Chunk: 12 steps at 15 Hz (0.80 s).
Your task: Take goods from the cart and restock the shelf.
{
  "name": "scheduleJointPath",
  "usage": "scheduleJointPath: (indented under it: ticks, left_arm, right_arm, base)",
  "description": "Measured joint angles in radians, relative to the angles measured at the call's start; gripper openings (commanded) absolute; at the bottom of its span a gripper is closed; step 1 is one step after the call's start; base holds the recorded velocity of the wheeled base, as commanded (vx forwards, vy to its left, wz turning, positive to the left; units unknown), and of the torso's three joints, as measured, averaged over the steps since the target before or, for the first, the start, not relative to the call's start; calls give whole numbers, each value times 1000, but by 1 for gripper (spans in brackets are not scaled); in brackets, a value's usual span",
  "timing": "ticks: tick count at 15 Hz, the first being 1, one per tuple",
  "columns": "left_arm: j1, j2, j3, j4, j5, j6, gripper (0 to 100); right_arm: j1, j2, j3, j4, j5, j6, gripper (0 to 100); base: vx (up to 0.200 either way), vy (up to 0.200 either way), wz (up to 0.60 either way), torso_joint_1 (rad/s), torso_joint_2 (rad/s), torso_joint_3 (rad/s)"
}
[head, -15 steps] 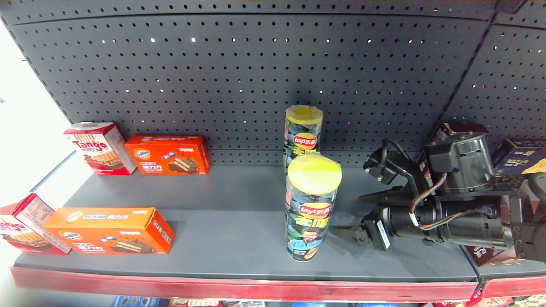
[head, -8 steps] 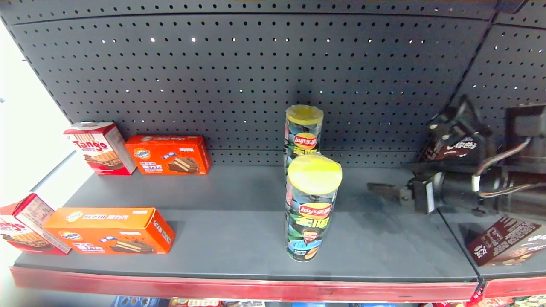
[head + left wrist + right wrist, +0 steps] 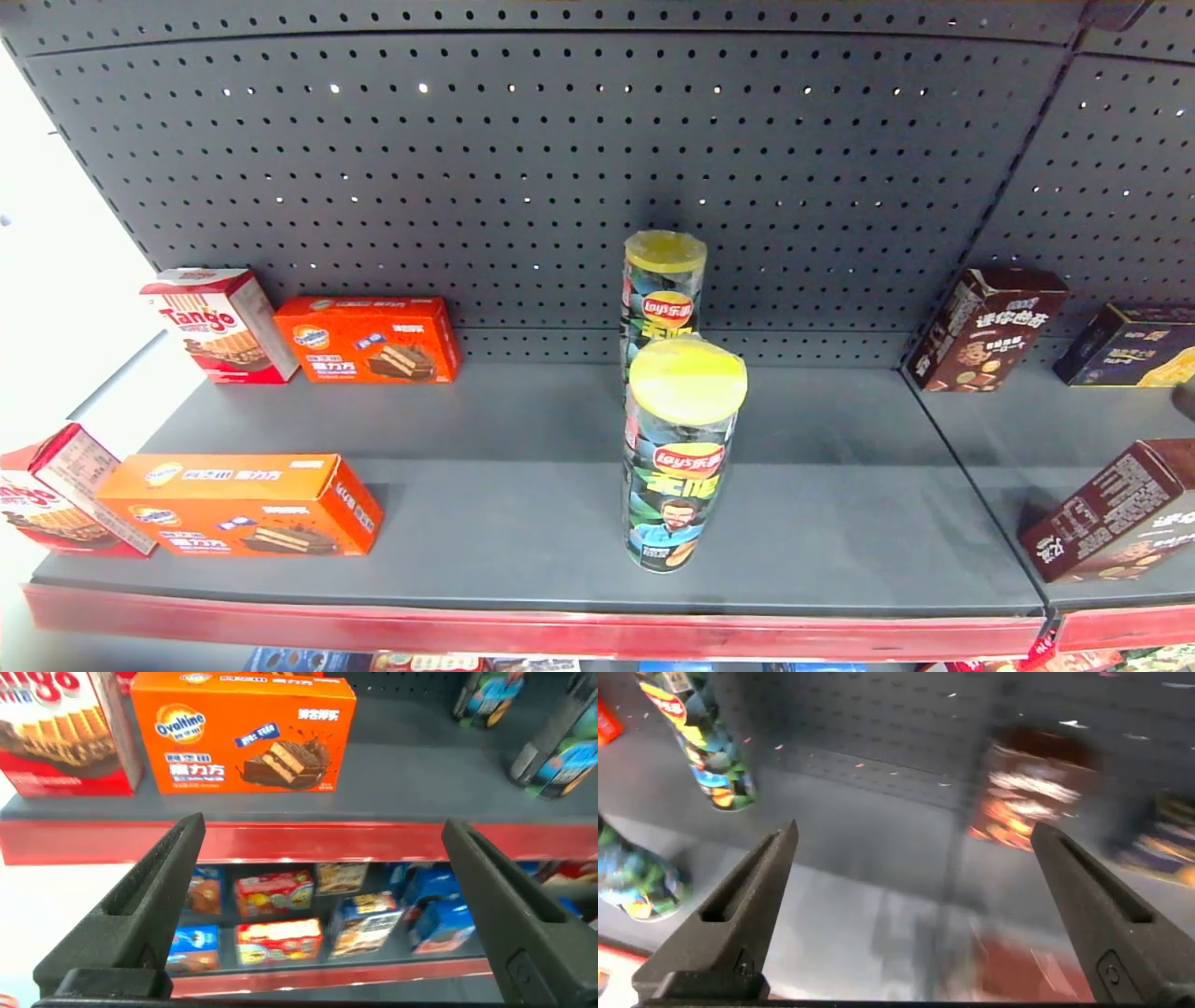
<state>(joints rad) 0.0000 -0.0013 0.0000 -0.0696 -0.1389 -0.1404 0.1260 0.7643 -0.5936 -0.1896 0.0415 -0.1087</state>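
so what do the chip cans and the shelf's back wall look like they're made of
Chip cans: likely cardboard tubes under a glossy printed wrap, judging by the sheen; yellow lids look like soft plastic. Back wall: probably dark matte painted metal pegboard, given its even rows of punched holes.

Strong white light floods in at the left edge of the head view and washes out that side. The dark grey metal shelf (image 3: 523, 523) is softly, evenly lit, with a faint shadow beside the flat orange cardboard box (image 3: 243, 504). Pinpoints of light shine through the dark grey perforated back panel (image 3: 560, 187). Lens distortion bows the red front strip (image 3: 523, 633). In the right wrist view, motion blur smears the brown carton (image 3: 1032, 789).
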Motion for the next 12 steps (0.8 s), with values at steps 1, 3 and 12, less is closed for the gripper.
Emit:
scheduleJointPath:
  ticks: [1, 3, 12]
  left_arm:
    - [0, 0, 0, -2, 0, -23, 100]
    - [0, 0, -2, -10, 5, -231, 100]
    - [1, 0, -7, -7, 406, -1345, 100]
  right_arm:
    - [-11, -88, 44, 39, -10, 0, 100]
    - [-25, -274, 114, 160, -25, 1, 100]
    - [-48, -663, 566, 135, -101, 114, 100]
  base:
    - [0, 0, 0, 0, 0, 0]
    - [0, 0, 0, 0, 0, 0]
    - [0, 0, 0, 0, 0, 0]
